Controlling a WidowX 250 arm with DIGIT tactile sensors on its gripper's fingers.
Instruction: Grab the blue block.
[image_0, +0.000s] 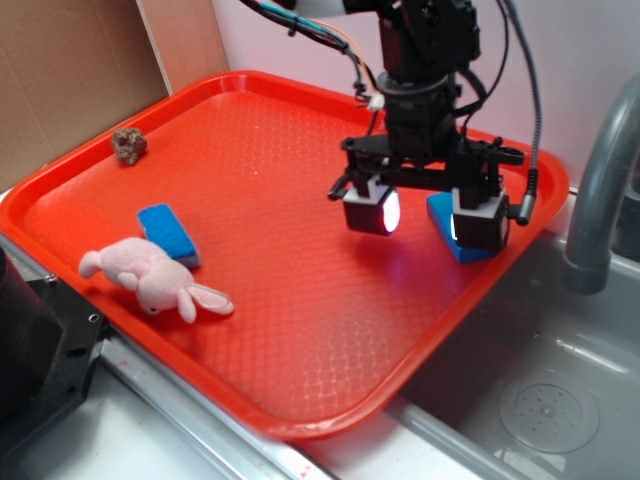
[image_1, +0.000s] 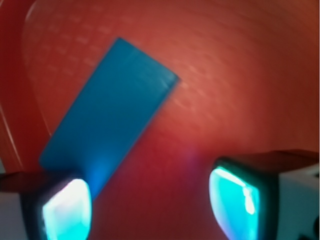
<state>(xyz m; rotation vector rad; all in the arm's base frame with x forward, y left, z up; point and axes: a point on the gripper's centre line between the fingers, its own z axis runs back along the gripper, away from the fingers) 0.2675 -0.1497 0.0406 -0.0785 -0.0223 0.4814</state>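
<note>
Taking the red tray (image_0: 300, 330) as the landmark, a plush pink bunny (image_0: 150, 280) lies near its front-left edge with a small blue pad (image_0: 168, 233) touching its back, and a brown crumpled lump (image_0: 129, 146) sits well apart toward the tray's far-left corner. None of these stand near the blue block (image_0: 445, 222), which lies close to the tray's right rim, by the grey sink faucet (image_0: 600, 200). In the exterior view the gripper (image_0: 427, 215) hangs over the tray with its lit pads spread wide and nothing between them, and one finger (image_0: 478, 218) hides most of the block. The wrist view shows what is hidden there: the block (image_1: 110, 115) is a smooth, bright blue rectangle with sharp edges, lying diagonally on the tray surface (image_1: 240, 75), its near end reaching the left glowing pad (image_1: 67, 212) while the other pad (image_1: 235, 202) stands clear of it.
</note>
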